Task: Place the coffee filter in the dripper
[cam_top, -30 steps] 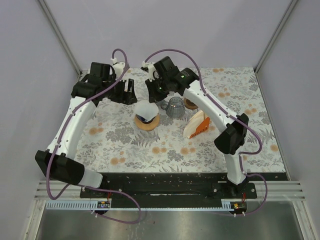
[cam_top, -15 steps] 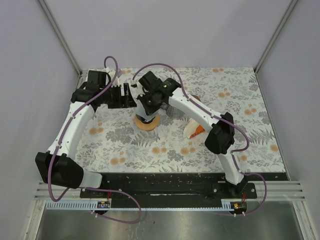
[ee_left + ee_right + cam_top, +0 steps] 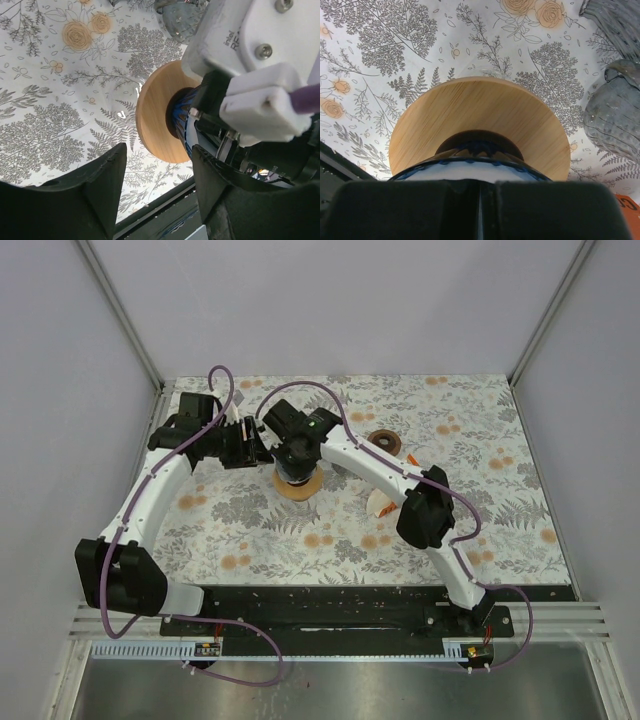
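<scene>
The dripper (image 3: pixel 298 485) stands on its round wooden base (image 3: pixel 480 117) at the middle of the floral mat. A white coffee filter (image 3: pixel 475 171) sits inside its blue-ribbed cone. My right gripper (image 3: pixel 290 452) is directly over the cone, its jaws shut (image 3: pixel 480 184) and their tips down at the filter's rim. A thin white sliver shows between the jaws. My left gripper (image 3: pixel 252 445) is close on the dripper's left, open (image 3: pixel 160 152), with the wooden base (image 3: pixel 152 120) ahead of its fingers and nothing between them.
A glass pitcher (image 3: pixel 615 112) stands just right of the dripper. Behind it lies a wooden ring with a dark centre (image 3: pixel 383 443). A stack of filters in an orange holder (image 3: pixel 384 502) is partly hidden under the right arm. The mat's black near edge (image 3: pixel 165 207) is close.
My right gripper moved down onto the dripper and shut. My left gripper moved in toward the dripper and narrowed somewhat.
</scene>
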Available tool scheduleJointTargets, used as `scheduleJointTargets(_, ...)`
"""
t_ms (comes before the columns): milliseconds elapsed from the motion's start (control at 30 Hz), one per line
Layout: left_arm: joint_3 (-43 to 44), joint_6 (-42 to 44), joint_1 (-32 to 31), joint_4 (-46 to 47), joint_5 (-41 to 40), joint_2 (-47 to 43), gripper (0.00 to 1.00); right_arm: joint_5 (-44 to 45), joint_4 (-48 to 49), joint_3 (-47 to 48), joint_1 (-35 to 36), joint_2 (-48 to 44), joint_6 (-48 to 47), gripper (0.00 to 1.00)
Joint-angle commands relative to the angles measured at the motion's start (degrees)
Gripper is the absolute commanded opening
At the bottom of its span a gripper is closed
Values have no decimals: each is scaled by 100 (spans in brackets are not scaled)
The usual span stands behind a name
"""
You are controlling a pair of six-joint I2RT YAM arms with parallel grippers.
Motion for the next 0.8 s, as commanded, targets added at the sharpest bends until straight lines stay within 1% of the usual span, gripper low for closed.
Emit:
scheduleJointTargets(0, -83, -239, 21, 433, 381, -43, 57, 469, -240, 217, 138, 183, -127, 0)
scheduleJointTargets(367, -215, -450, 21, 670, 689, -192, 56, 347, -337, 252, 173, 386, -84, 0)
scheduleJointTargets(567, -329, -546, 170, 697, 583, -526, 55, 303, -311, 182, 165, 438, -48, 0)
scheduleJointTargets(633, -417, -608, 232, 705, 741, -587, 54, 285, -267, 111, 165, 447, -31, 0)
scheduleJointTargets(767, -759, -924, 556, 1056, 1426, -763, 49, 285, -258, 94, 165, 456, -4, 0)
